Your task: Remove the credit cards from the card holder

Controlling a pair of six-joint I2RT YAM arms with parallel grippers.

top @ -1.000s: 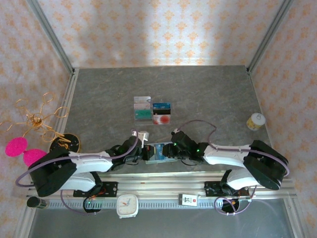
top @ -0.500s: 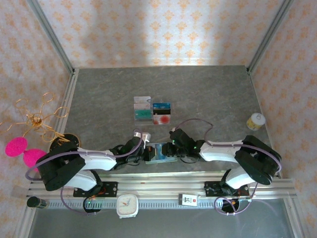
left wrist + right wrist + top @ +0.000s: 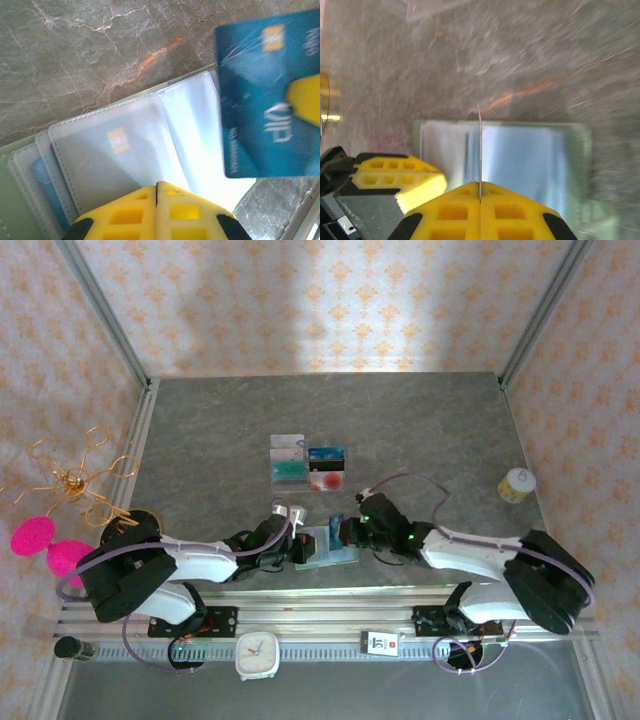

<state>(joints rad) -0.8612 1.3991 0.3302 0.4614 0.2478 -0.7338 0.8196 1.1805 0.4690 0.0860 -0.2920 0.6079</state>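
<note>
The credit card [image 3: 267, 100] looked thin, stiff and slick; light enough for a pinch on one edge to carry it, though I judged it could swivel between soft pads, so a hold well in from the corner seemed safer. The card holder [image 3: 125, 150] looked soft and floppy; its clear sleeves seemed likely to lift with any card drawn from them, so it probably wanted pinning down near the fold.

The right pincer [image 3: 480, 195] was closed flat on that credit card, which stood on edge between its pads, free of the sleeves; the card holder lay open on the table [image 3: 420, 430] just below and ahead of its fingertips. The left pincer [image 3: 156, 192] was closed pad to pad with nothing between them; its tips sat at the near edge of the sleeves, seemingly pressing the holder down, though contact could not be confirmed. A chip card [image 3: 117, 140] lay sleeved just ahead of those tips; a light-blue card [image 3: 42, 180] sat in a sleeve off to their left.

The left arm [image 3: 200, 560] and right arm [image 3: 470, 550] both lay low, stretched inward along the near edge of the table; their wrists faced each other across the holder.
</note>
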